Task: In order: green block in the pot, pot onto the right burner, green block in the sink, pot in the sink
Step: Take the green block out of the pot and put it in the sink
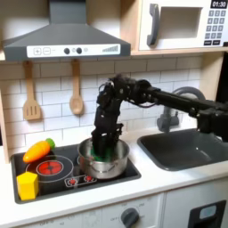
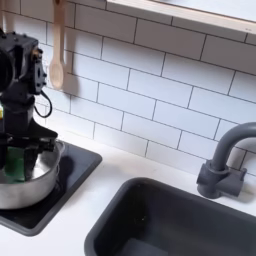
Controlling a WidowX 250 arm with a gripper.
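The arm reaches down into the pot (image 1: 103,160), which sits on the black glossy cooktop (image 1: 53,178) over the burner at the first exterior view's right. The hand (image 2: 22,158) is lowered inside the pot's rim, and the green block (image 2: 20,160) shows between the fingers in the second exterior view; the hand appears clenched on the block, though contact is not fully resolved. Judged step: step 3 of 4, taking the block out of the pot. The next move calls for a straight vertical lift clear of the steel wall, then travel toward 3 o'clock in the first exterior view to the sink (image 1: 183,151). Materials: the pot is polished stainless steel, round, with low straight walls, likely to slide on the smooth cooktop if nudged. The block is a small, hard-edged, bright green cube. The sink is a dark grey rounded basin set in the white table (image 2: 70,225), beside a curved dark faucet (image 2: 222,160).
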